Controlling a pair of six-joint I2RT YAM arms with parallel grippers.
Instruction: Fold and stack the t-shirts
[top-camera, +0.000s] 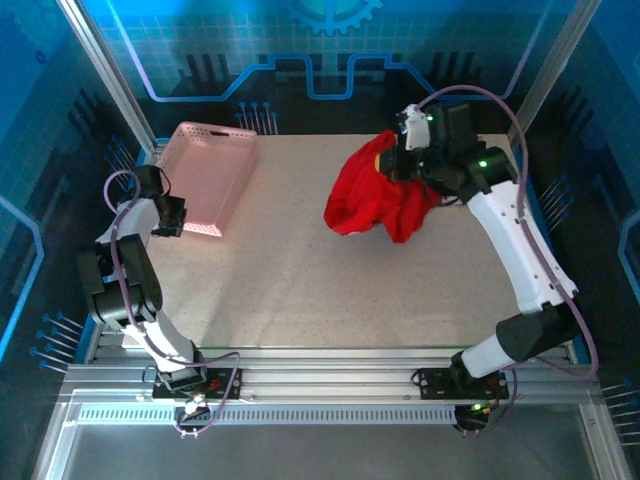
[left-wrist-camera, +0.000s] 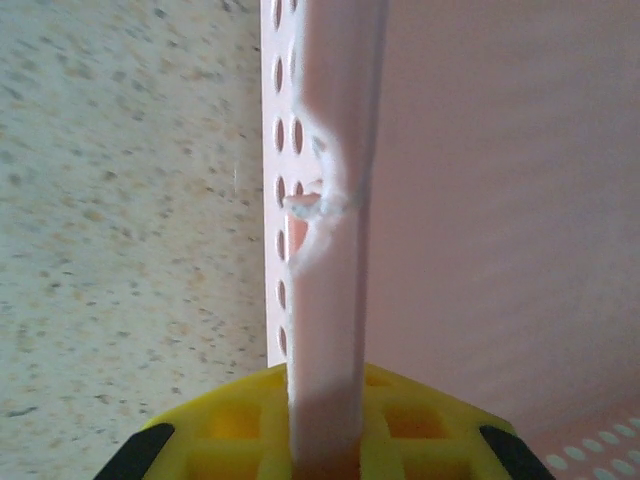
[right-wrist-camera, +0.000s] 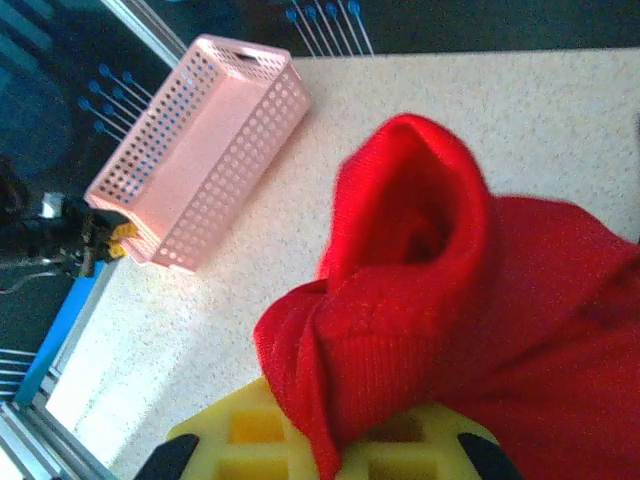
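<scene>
A speckled beige table seen from above, with a robot arm at each near corner. At the far right, the right gripper is clamped on a bright red t-shirt, which hangs from it in a crumpled bunch. The wrist view shows thick folds of red cloth wadded between the jaws, and whether the lower hem touches the table cannot be told. At the far left sits a pink basket with perforated walls. The left gripper is at its near end, and the wrist view shows the thin rim of the basket wall running straight into the jaws, which look narrowed onto it. The shirt and basket are well apart. Several things could go wrong from here. The right jaws seem to pinch several layers at once, so the shirt may drop as a heap rather than spread flat for folding — or slip free if lifted quickly. With the left arm occupied at the basket, nothing is placed to catch a second corner. A pull on that thin wall could tip or drag the basket.
</scene>
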